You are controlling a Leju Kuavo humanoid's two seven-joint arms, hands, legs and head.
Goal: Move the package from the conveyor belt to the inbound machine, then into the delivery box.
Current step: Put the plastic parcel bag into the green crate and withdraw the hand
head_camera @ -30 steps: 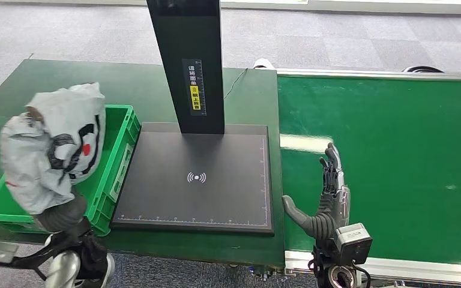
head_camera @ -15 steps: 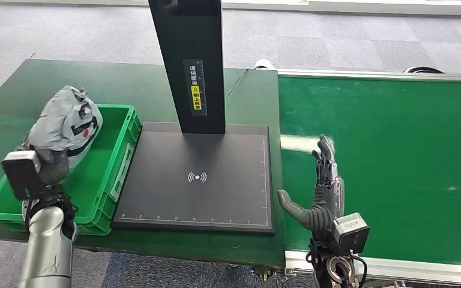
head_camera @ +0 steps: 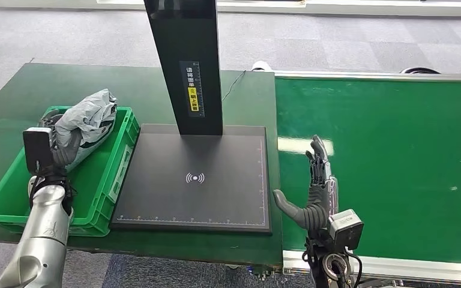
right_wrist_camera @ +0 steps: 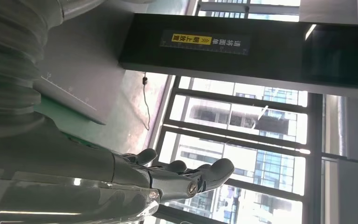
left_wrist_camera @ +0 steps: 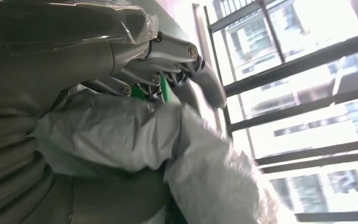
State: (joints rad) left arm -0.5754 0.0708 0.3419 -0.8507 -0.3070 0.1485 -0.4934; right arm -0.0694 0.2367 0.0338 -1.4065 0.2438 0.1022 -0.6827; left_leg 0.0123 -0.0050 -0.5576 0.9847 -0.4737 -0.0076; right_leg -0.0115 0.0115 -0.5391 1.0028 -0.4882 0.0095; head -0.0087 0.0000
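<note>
Green crate [head_camera: 105,198] sits below; my left hand [head_camera: 60,150] grips the package [head_camera: 87,123]: lower before letting go; right hand [head_camera: 315,192] hangs spread, holding nothing.

One grey package [head_camera: 90,117]
One green box [head_camera: 105,191]
One black scanning machine [head_camera: 195,177], with one upright post [head_camera: 183,60] bearing one yellow label [head_camera: 193,99]
One green conveyor belt [head_camera: 396,162]
One dark green table [head_camera: 12,108]
One thin cable [head_camera: 233,83] on the table top
Two robot hands: one left hand [head_camera: 60,147], one right hand [head_camera: 315,195]
</note>
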